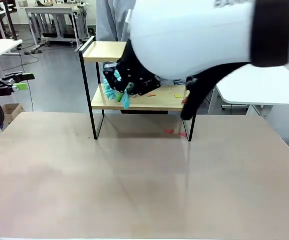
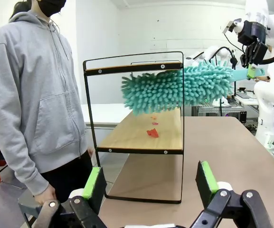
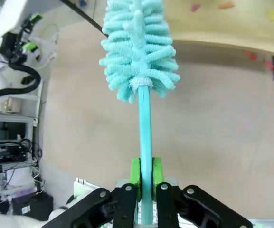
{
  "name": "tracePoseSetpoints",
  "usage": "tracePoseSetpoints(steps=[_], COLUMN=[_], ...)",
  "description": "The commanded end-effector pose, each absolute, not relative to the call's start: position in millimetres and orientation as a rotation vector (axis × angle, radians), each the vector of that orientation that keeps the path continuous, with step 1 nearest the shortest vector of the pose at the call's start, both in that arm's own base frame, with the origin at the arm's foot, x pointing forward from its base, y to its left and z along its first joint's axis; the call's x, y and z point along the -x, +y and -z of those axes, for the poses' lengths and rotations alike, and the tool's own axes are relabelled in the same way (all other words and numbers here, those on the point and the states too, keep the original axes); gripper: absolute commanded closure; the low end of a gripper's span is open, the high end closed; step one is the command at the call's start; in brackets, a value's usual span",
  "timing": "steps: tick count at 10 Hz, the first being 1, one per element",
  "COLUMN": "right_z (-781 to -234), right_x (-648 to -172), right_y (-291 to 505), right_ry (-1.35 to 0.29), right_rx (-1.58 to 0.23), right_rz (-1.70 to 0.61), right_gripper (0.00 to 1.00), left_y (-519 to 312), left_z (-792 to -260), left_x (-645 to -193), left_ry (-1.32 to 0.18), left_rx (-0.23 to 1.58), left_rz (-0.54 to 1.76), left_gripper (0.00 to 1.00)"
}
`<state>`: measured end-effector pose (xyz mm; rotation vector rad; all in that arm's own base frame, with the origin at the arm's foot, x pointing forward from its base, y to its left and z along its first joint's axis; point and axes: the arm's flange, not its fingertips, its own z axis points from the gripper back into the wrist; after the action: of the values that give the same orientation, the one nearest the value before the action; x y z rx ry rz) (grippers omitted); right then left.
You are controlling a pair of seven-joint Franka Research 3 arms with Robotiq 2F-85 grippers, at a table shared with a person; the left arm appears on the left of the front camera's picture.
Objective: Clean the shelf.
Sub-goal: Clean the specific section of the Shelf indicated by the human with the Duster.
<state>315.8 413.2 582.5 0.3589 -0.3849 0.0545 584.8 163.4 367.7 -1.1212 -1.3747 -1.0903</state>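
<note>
Beige table, grey floor | red scraps on shelf | right gripper clamps teal duster | left gripper wide

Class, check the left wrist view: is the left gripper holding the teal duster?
No: the left gripper stands open with nothing between its pads, and the duster is held by its handle in the right gripper.

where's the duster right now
The duster is clamped by its handle in the right gripper; in the left wrist view its head hangs between the shelf's two boards, above the red scraps on the lower one.
</note>
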Motion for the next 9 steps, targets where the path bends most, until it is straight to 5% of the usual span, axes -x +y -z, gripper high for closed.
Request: tracePoseSetpoints(steps=[1, 9], right_z=[-582, -544], right_x=[-341, -392], right_y=[458, 520], right_ry=[-0.427, -0.472], right_rx=[-0.334, -0.307], right_rz=[0.000, 0.121], right_gripper=[0.87, 0.87], left_y=[163, 163], left_z=[-371, -371], left_x=[-584, -584], left_ry=[-1.385, -1.385], left_rx=[1.108, 1.108], left_rz=[1.100, 1.100], left_gripper=[0.00, 0.00])
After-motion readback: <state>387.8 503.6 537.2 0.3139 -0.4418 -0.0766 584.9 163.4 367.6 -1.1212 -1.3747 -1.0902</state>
